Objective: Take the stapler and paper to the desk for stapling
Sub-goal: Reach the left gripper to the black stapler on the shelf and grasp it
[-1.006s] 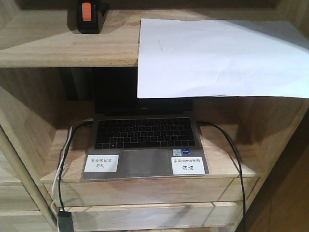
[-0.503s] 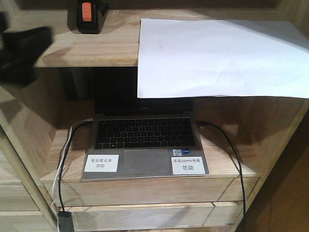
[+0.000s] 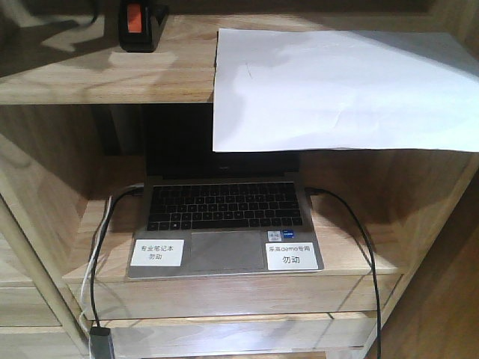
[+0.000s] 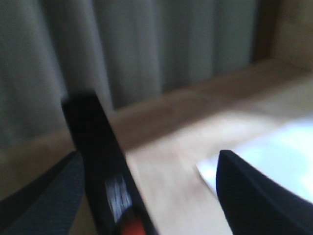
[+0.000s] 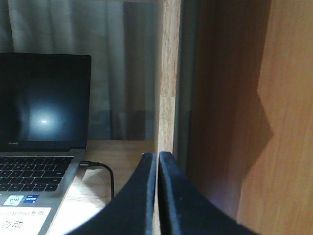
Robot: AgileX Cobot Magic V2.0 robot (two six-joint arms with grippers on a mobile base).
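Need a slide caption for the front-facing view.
Stapler sits on the upper shelf left of the paper, which overhangs the shelf edge above the open laptop.

I count one stapler (image 3: 141, 26) up top, one sheet of paper (image 3: 337, 90), one laptop (image 3: 224, 217). On that laptop I see two white labels (image 3: 157, 252). Two black cables (image 3: 358, 232), one white cable (image 3: 90, 265), one small adapter (image 3: 101, 342), and one wooden shelving unit (image 3: 105, 82).
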